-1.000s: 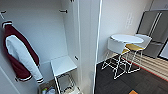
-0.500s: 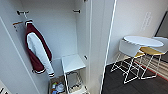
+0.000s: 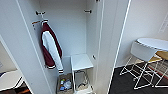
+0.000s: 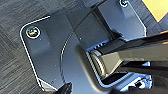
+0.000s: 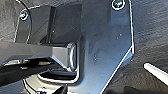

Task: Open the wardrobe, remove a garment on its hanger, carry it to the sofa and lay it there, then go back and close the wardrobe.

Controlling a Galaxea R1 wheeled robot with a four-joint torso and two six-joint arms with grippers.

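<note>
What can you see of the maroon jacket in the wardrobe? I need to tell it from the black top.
The maroon jacket has white sleeves and striped cuffs and hem. It hangs limp, side-on, from a white hanger on a black hook at the open wardrobe's left inner wall, above a basket on the floor.

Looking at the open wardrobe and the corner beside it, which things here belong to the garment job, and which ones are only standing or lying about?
Belongs to the job:
- wardrobe, its doors open

Just around:
- maroon jacket with white sleeves, hanging inside on a hook
- small white shelf stand on the wardrobe floor
- basket of small items beside it
- round white table
- white chair
</note>
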